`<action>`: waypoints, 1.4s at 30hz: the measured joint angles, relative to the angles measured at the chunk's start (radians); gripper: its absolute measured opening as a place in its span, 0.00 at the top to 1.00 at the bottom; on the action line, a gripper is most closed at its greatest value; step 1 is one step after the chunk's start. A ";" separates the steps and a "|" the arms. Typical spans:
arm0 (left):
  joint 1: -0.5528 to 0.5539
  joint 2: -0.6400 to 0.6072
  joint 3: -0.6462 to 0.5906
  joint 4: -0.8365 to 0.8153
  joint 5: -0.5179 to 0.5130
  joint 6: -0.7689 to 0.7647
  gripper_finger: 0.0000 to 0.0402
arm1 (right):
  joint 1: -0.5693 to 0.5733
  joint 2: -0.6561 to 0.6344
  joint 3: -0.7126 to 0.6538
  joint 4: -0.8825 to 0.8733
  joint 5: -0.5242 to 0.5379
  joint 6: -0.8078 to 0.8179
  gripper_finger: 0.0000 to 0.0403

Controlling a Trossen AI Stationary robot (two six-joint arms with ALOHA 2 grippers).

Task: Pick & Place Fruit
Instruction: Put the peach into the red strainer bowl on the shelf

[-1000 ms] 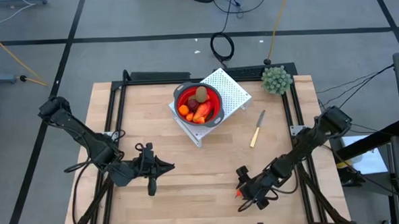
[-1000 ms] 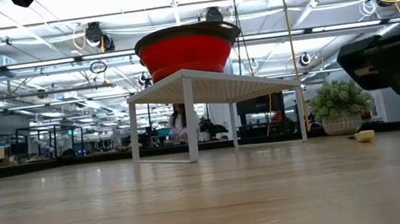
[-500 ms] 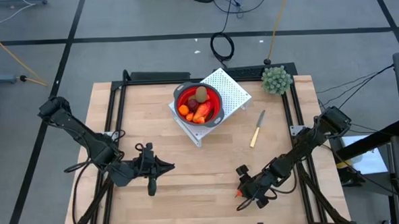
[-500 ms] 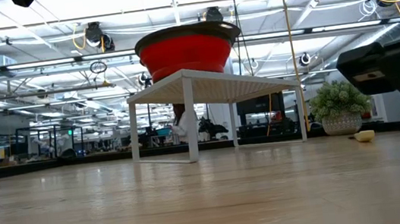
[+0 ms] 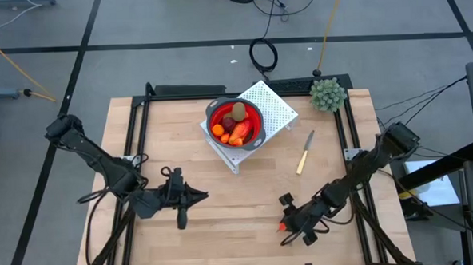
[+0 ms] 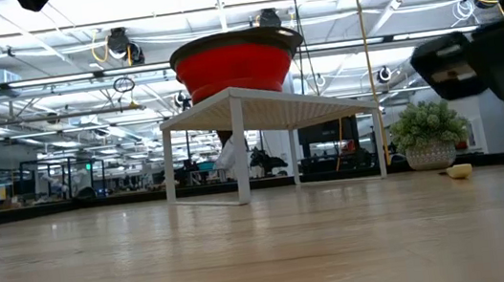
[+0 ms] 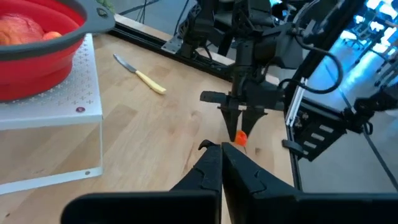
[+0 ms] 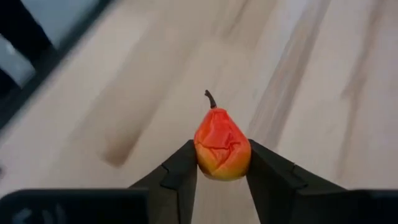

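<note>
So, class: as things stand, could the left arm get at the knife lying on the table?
Probably yes. The left gripper waits shut at the table's near left, and bare board lies between it and the knife. The raised rack stands off that line; the right gripper, closed on a pear, stays nearer.

Pear (image 8: pixel 222 147): red-orange skin shading to yellow at the base, dark brown stem.
Bowl (image 5: pixel 235 123): bright red, dark rim; holds a brown oval, dark red and orange pieces.
Stand (image 5: pixel 275 108): white, finely dotted top.
Knife (image 5: pixel 305 153): pale yellow handle, silver blade.
Plant (image 5: pixel 328 94): green, at 2 o'clock of the bowl.
Table (image 5: pixel 223 197): light wood, striped grain, black frame.
Grippers: dark.
</note>
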 joint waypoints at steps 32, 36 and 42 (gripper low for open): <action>0.123 0.003 0.000 0.487 0.105 0.421 0.64 | -0.185 -0.427 0.001 0.376 0.079 -0.060 0.72; 0.135 0.034 0.001 0.598 0.121 0.537 0.57 | -0.210 -0.427 0.001 0.443 0.076 -0.055 0.72; 0.175 0.114 0.002 0.787 0.186 0.674 0.52 | -0.247 -0.427 0.001 0.547 0.075 -0.027 0.72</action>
